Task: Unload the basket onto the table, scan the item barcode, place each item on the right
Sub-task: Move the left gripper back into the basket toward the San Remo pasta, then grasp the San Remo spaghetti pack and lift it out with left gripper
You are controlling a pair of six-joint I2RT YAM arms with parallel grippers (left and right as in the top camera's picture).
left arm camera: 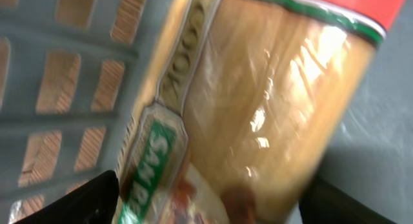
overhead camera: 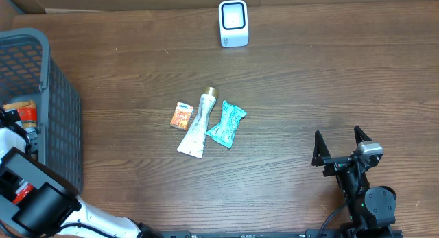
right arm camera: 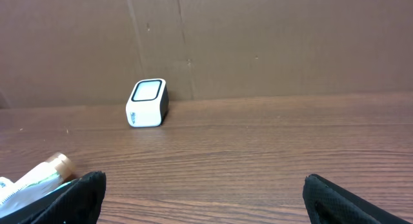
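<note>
Grey basket on the desk holds a clear-wrapped pack. The left pincer, inside the basket, straddles the pack with jaws wide apart; whether they grip it I cannot tell. The right pincer, well right of the basket, gapes empty.

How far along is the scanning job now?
Done: nothing certain; an orange packet, a tube and a teal packet lie on the table, scanned or not I cannot tell. In hand: the left tool straddles a wrapped food package in the basket; grip unclear. Left: lift it and present it to the scanner. The right tool stands open.
</note>
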